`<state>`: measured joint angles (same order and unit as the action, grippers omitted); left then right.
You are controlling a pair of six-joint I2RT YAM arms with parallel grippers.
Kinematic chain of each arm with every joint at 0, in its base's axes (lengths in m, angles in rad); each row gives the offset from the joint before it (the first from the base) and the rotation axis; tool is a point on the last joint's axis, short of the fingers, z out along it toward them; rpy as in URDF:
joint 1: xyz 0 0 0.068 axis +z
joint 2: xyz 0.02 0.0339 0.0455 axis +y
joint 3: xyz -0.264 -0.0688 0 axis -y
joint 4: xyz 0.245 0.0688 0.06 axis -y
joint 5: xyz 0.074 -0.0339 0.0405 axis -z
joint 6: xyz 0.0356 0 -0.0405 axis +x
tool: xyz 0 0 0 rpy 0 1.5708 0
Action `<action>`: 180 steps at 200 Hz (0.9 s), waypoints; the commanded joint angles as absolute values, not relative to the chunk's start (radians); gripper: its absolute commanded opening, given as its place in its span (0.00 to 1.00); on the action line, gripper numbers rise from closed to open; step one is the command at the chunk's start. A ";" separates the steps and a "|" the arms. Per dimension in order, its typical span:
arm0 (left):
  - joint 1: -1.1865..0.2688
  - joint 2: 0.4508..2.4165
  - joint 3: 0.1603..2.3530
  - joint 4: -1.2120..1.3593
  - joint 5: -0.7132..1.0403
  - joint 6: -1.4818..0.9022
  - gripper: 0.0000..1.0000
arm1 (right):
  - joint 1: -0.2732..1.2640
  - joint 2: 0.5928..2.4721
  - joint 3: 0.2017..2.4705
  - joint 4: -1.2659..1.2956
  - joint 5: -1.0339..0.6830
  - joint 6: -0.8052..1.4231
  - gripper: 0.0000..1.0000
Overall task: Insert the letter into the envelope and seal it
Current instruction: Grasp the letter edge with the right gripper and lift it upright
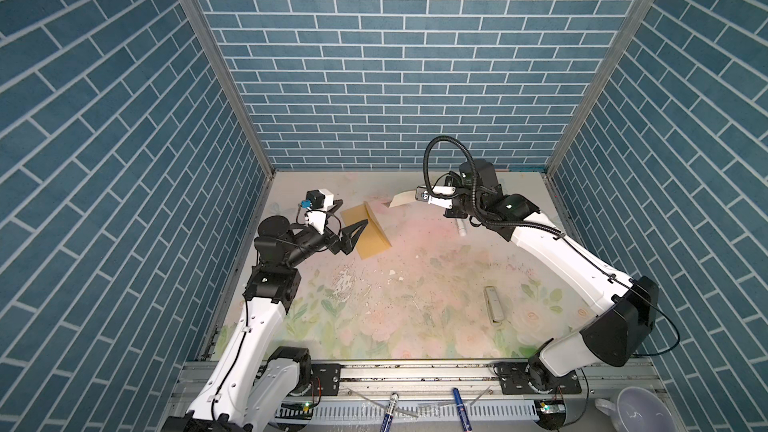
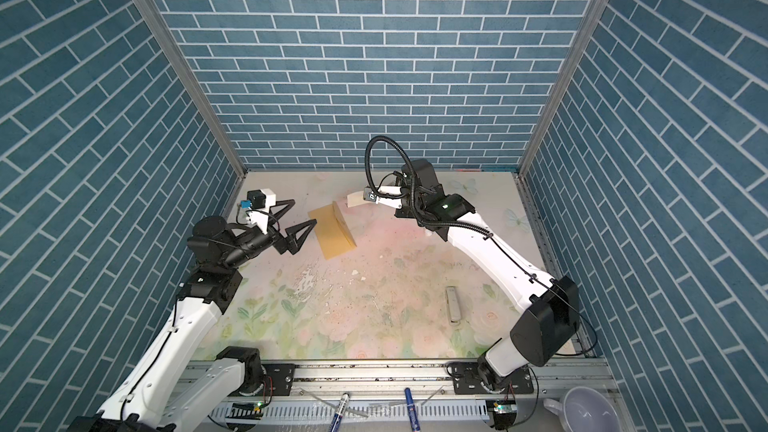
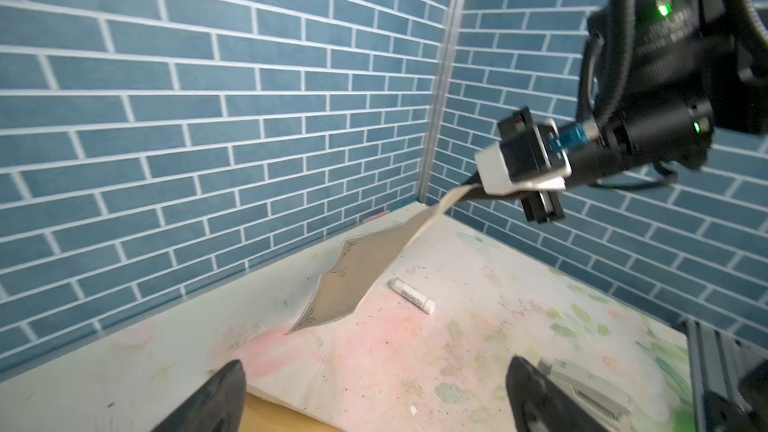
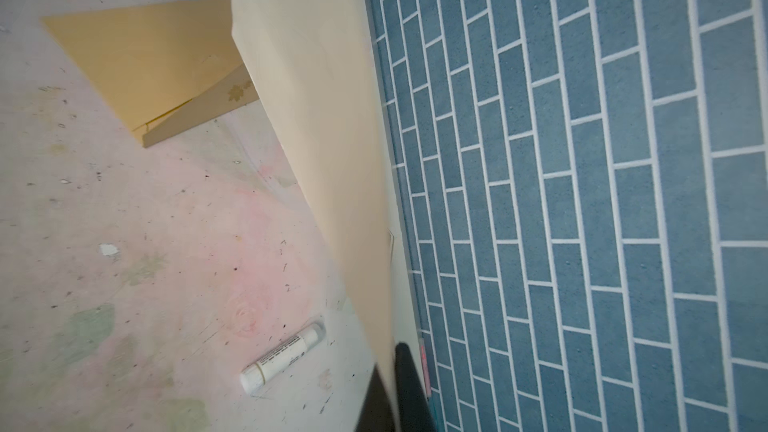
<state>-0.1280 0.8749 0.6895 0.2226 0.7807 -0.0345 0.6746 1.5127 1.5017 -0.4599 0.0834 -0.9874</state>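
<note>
The mustard-yellow envelope (image 1: 371, 238) (image 2: 332, 241) lies on the table left of centre, its pointed flap (image 4: 199, 114) standing up and bearing a small gold flower sticker. My left gripper (image 1: 354, 211) (image 2: 305, 211) (image 3: 376, 367) is open high in the air to the left of the letter, fingers spread with nothing between them. The tan letter (image 1: 401, 200) (image 2: 354, 199) (image 3: 357, 272) (image 4: 316, 118) hangs in the air near the back wall, beyond the envelope. My right gripper (image 3: 469, 191) (image 4: 388, 371) is shut on one edge of it, and the dark ornamental border shows on the drooping free end.
A white glue stick (image 1: 462, 227) (image 3: 412, 295) (image 4: 282, 357) lies on the table below my right wrist. A grey oblong object (image 1: 493, 304) (image 2: 454, 304) rests at the front right. Two markers (image 1: 390, 409) and a white cup (image 1: 636, 409) sit beyond the front rail. Blue brick walls enclose three sides.
</note>
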 commanded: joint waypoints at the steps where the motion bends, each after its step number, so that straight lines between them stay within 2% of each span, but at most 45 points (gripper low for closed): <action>1: -0.187 0.869 0.652 0.245 0.851 0.147 0.98 | 0.672 1.467 1.543 -0.649 0.029 -0.905 0.00; 50: -0.300 0.926 0.640 0.210 0.812 0.342 0.99 | 0.676 1.398 1.551 -0.769 -0.047 -0.839 0.00; 81: -0.329 0.980 0.629 0.293 0.831 0.363 0.99 | 0.676 1.351 1.537 -0.803 -0.081 -0.820 0.00; 122: -0.369 1.057 0.649 0.278 0.848 0.409 0.97 | 0.678 1.319 1.546 -0.838 -0.138 -0.802 0.00; 180: -0.404 1.122 0.660 0.278 0.838 0.448 0.88 | 0.685 1.305 1.571 -0.872 -0.178 -0.793 0.00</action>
